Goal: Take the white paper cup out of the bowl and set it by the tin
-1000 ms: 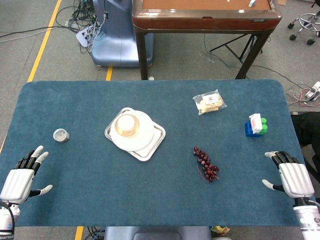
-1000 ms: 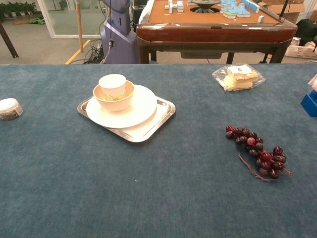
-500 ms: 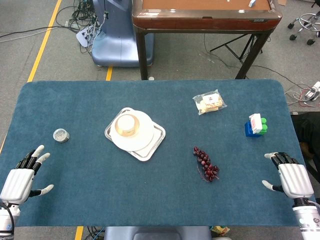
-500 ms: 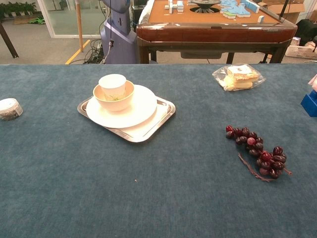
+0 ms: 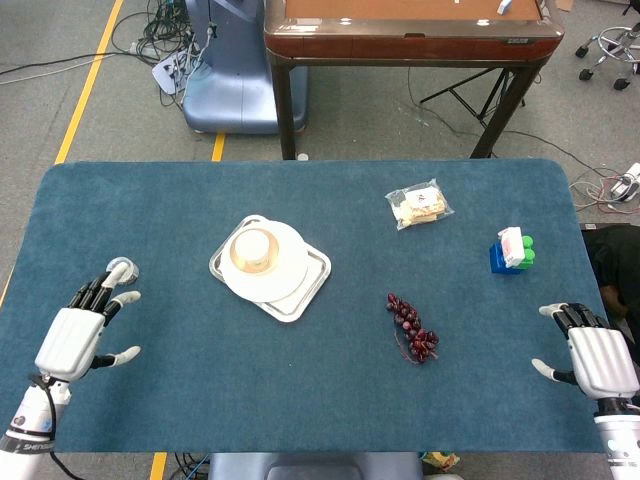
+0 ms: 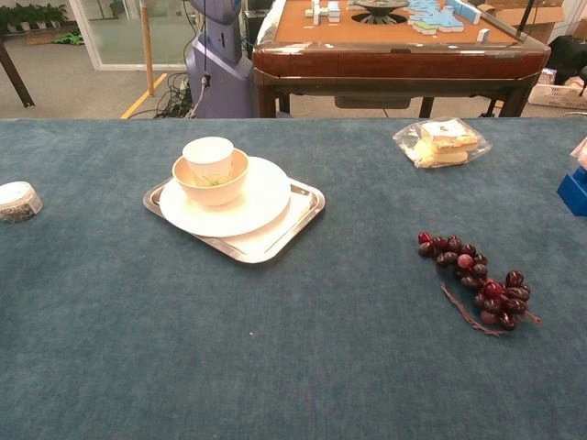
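While fingers spread, left robot hand (image 5: 78, 335) overlaps tin (image 5: 121, 267); right robot hand (image 5: 598, 357) spread, empty.

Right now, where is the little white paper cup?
The white paper cup stands upright inside the bowl, on the plate over the metal tray, left of the table's middle in both views.

The white paper cup (image 6: 208, 154) is seen standing upright inside the cream bowl (image 6: 210, 178), while the small round tin (image 6: 17, 201) is set well apart leftward.
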Controlling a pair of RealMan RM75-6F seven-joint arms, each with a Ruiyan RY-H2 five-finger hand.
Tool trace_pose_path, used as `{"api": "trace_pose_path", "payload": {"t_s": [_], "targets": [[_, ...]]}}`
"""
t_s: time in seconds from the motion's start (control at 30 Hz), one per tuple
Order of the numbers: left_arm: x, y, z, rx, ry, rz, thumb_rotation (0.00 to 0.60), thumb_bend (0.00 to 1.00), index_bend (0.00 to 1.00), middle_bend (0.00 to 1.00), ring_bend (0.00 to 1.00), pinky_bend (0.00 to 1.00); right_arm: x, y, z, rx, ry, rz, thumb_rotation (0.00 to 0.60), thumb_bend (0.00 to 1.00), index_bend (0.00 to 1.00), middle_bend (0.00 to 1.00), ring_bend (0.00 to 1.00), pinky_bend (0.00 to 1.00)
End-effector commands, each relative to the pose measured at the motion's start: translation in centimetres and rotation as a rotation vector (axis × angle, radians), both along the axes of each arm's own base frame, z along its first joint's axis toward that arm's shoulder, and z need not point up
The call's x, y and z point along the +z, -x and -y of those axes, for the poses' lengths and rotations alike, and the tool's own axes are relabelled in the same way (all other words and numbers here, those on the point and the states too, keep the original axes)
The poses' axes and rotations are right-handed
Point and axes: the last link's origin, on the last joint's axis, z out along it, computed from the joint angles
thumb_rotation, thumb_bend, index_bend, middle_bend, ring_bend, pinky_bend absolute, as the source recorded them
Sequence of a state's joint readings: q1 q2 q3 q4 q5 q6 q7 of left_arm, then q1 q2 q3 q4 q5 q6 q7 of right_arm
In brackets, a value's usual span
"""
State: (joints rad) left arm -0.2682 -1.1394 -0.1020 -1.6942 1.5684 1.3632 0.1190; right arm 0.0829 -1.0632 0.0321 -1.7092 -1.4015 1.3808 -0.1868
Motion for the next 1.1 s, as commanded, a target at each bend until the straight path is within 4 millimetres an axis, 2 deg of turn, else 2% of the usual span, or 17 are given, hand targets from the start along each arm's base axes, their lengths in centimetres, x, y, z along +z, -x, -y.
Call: {"api": "trace_pose_path", "payload": {"t_s": [0.03,0.2,0.47,0.8,1.1], "targets": [[-0.5,-1.6,-2.0,-0.028,0.008,0.015,0.600,0.08,0.26,0.00,0.00,0.10,-0.1,0.1,0.1,-0.003,-0.003,-0.002,0.600,0.04,0.29,0.28,0.19,0.31],[-0.9,-3.9,-4.7,-0.045,0.029,-0.008,0.600,0.08,0.27,0.00,0.00,0.10,-0.2,0.2,0.3,-0.009,-0.013,-0.004,0.600,0.04,0.29,0.28,0.19,0.31],[-2.8,-6.8,-8.0,-0.050,0.040,-0.058,0.600,0.08,0.32,0.00,0.00,0.10,-0.3,0.4,0.8,-0.014,-0.021,0.004,0.600,0.05,0.29,0.28,0.19,0.31],[-5.4,-9.5,-11.4,-0.011,0.075,-0.103,0.600,0.20,0.36,0.00,0.00,0.10,0.0,0.7,1.2,-0.023,-0.021,0.021,0.600,0.04,0.29,0.28,0.19,0.31],[-8.1,-11.4,-14.1,0.064,0.143,-0.049,0.600,0.20,0.37,0.00,0.00,0.10,0.7,0.9,1.3,-0.032,-0.008,0.046,0.600,0.04,0.29,0.28,0.19,0.31]]}}
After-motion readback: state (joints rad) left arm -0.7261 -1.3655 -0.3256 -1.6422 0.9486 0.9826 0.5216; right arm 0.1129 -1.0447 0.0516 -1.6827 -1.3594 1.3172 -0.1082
